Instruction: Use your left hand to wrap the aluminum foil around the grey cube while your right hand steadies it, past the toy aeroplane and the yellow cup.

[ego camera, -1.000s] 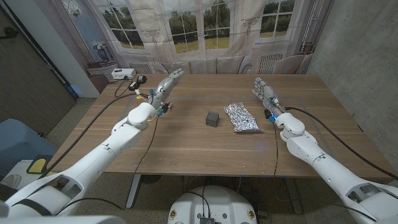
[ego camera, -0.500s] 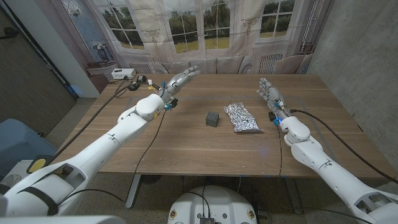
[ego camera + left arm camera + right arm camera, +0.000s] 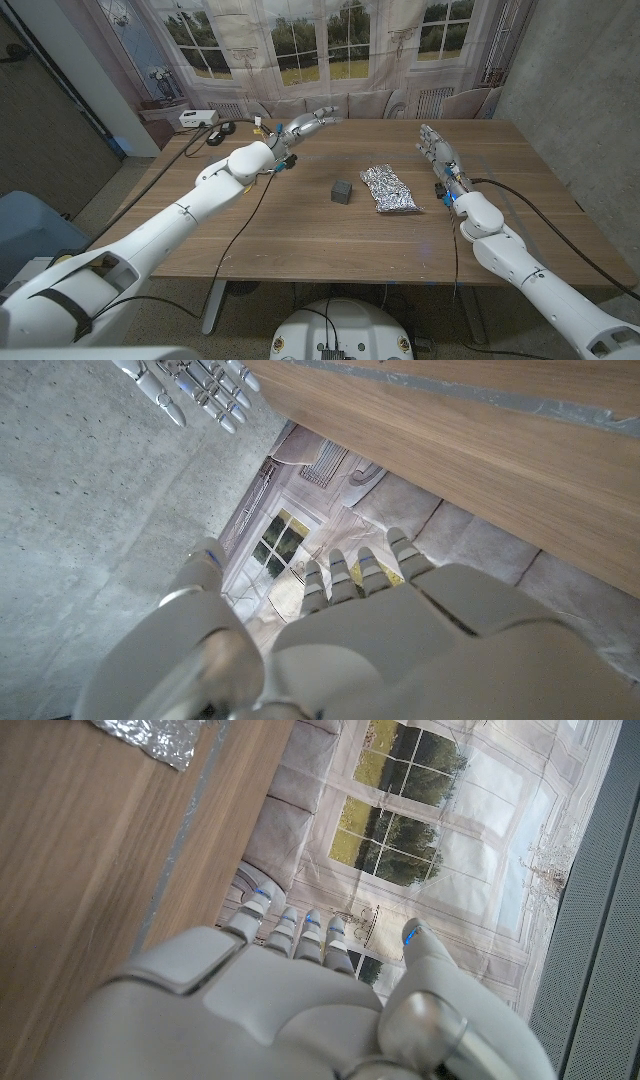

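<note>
Head view: I have the left hand [image 3: 305, 124] raised over the table's [image 3: 300, 230] far left part, fingers stretched out and apart, holding nothing. My right hand [image 3: 436, 150] stands open too, fingers straight, touching neither object. The grey cube [image 3: 343, 191] sits mid-table, with the crumpled aluminum foil [image 3: 388, 188] lying just beside it, toward my right hand.

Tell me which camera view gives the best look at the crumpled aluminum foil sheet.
The head view: the whole crumpled aluminum foil sheet lies on the wooden table beside the small grey cube. The right wrist view catches only a foil corner.
</note>
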Robot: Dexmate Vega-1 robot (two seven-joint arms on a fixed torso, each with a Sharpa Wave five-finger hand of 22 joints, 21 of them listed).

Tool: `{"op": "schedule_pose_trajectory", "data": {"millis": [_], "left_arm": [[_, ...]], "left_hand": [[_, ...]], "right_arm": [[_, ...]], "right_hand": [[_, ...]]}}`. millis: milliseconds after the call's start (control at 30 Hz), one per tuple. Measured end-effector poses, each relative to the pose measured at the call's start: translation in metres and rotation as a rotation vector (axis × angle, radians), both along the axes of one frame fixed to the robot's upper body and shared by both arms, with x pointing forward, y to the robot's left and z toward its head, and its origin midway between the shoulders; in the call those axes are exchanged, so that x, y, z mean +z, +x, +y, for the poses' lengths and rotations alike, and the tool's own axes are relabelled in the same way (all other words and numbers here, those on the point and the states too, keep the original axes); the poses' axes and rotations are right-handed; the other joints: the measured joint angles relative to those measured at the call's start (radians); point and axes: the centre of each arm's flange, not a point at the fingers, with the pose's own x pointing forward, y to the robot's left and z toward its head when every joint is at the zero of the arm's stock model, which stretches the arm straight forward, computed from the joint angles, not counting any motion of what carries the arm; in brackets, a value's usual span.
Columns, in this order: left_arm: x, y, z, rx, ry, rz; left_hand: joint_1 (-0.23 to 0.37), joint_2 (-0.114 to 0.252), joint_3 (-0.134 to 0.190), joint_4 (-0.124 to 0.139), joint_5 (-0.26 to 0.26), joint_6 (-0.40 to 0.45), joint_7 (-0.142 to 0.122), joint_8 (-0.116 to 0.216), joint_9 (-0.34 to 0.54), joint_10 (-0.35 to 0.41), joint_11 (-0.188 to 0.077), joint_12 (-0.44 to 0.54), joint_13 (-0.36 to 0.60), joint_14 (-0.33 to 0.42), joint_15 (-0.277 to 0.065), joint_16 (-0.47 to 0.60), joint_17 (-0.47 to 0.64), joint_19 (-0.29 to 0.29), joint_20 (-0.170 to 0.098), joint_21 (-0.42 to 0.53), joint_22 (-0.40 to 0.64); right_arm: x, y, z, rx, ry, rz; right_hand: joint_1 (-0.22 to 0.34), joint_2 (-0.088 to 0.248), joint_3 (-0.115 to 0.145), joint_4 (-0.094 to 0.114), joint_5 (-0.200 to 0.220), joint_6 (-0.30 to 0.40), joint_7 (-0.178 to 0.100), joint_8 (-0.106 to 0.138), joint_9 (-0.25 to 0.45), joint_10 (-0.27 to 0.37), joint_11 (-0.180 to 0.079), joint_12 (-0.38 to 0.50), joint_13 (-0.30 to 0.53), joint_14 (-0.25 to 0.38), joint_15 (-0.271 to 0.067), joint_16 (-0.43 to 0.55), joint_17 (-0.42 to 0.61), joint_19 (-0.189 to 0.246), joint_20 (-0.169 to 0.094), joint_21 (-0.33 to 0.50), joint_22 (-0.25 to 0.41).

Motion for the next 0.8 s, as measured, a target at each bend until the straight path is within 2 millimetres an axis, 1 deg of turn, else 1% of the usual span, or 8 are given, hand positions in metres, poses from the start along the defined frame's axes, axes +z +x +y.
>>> {"op": "schedule_pose_trajectory", "data": {"millis": [100,167,300,400,433,467,567,800], "left_arm": [[0.003,-0.004,-0.006,-0.006,0.028,-0.014],[0.005,-0.006,-0.010,-0.007,0.051,-0.022],[0.007,-0.010,-0.016,-0.012,0.080,-0.036],[0.010,-0.014,-0.022,-0.017,0.111,-0.052],[0.011,-0.015,-0.023,-0.018,0.119,-0.055],[0.011,-0.016,-0.025,-0.019,0.126,-0.059],[0.013,-0.018,-0.029,-0.021,0.152,-0.069],[0.015,-0.023,-0.039,-0.025,0.219,-0.087]], "left_hand": [[0.008,-0.008,0.004,-0.004,0.000,0.001,-0.001,0.000,0.003,0.005,-0.005,0.000,0.002,0.000,0.000,0.000,0.000,0.004,0.004,0.000,0.000],[0.012,-0.004,0.002,-0.006,0.000,0.001,-0.001,0.000,0.003,0.005,-0.005,0.000,0.005,0.000,0.000,0.000,0.000,0.004,0.004,0.000,0.000],[0.027,-0.019,0.000,-0.008,0.000,0.001,-0.001,0.000,0.003,0.011,-0.011,0.000,0.005,0.004,-0.004,0.000,0.000,0.007,0.007,0.000,0.000],[0.046,-0.038,-0.004,-0.012,0.004,0.001,-0.002,0.000,0.003,0.007,-0.037,-0.006,0.005,0.013,-0.013,0.000,0.000,0.009,0.009,0.000,0.000],[0.059,-0.040,-0.004,-0.012,0.005,-0.003,-0.005,-0.004,0.003,0.003,-0.050,-0.009,0.005,0.022,-0.014,0.000,0.000,0.011,0.011,0.000,0.000],[0.063,-0.044,-0.004,-0.012,0.008,-0.006,-0.009,-0.008,0.003,0.000,-0.055,-0.009,0.005,0.027,-0.017,0.000,0.000,0.014,0.014,0.000,0.001],[0.074,-0.048,-0.004,-0.012,0.009,-0.010,-0.012,-0.009,0.003,0.004,-0.068,-0.009,0.005,0.027,-0.016,0.000,0.000,0.014,0.014,0.000,0.005],[0.096,-0.062,-0.010,-0.014,0.016,-0.010,-0.012,-0.009,0.003,0.016,-0.080,-0.009,0.005,0.034,-0.024,0.000,0.000,0.020,0.009,0.000,0.005]], "right_arm": [[-0.001,-0.003,0.000,-0.003,0.002,-0.006],[-0.002,-0.005,0.001,-0.004,0.003,-0.009],[-0.003,-0.008,0.001,-0.008,0.007,-0.015],[-0.005,-0.010,0.002,-0.013,0.009,-0.019],[-0.005,-0.010,0.002,-0.014,0.009,-0.020],[-0.005,-0.011,0.002,-0.016,0.009,-0.022],[-0.005,-0.013,0.003,-0.022,0.008,-0.028],[-0.002,-0.017,0.004,-0.036,0.003,-0.046]], "right_hand": [[0.000,0.000,0.000,0.000,0.000,0.000,0.000,0.000,0.000,0.000,0.000,0.000,0.000,0.000,0.000,0.000,0.001,0.000,0.000,0.000,0.000],[0.000,0.000,0.000,0.000,0.000,0.000,0.000,0.000,0.000,0.000,0.000,0.000,0.000,0.000,0.000,0.000,0.003,0.000,0.000,0.000,0.000],[0.000,0.000,0.000,0.000,0.000,0.000,0.000,0.000,0.000,0.000,0.000,0.000,0.000,0.000,0.000,0.000,0.003,0.000,0.000,0.000,0.001],[0.000,0.000,0.000,0.000,0.000,0.000,0.000,0.000,0.000,0.005,-0.005,0.000,0.000,0.000,0.000,0.000,0.003,0.000,0.000,0.000,0.005],[0.000,0.000,0.000,0.000,0.000,0.000,0.000,0.000,0.000,0.005,-0.005,0.000,0.000,0.000,0.000,0.000,0.003,0.000,0.000,0.000,0.005],[0.000,0.000,0.000,0.000,0.000,0.000,0.000,0.000,0.000,0.005,-0.005,0.000,0.000,0.000,0.000,0.000,0.003,0.000,0.000,0.000,0.005],[0.000,0.000,0.000,0.000,0.000,0.000,0.000,0.000,0.000,0.005,-0.005,0.000,0.000,0.000,0.000,0.000,0.003,0.000,0.000,0.000,0.005],[0.000,0.000,0.000,0.000,0.000,0.004,0.004,0.000,0.000,0.005,-0.005,0.000,0.000,0.004,-0.004,0.000,0.003,0.000,0.000,0.000,0.005]]}}
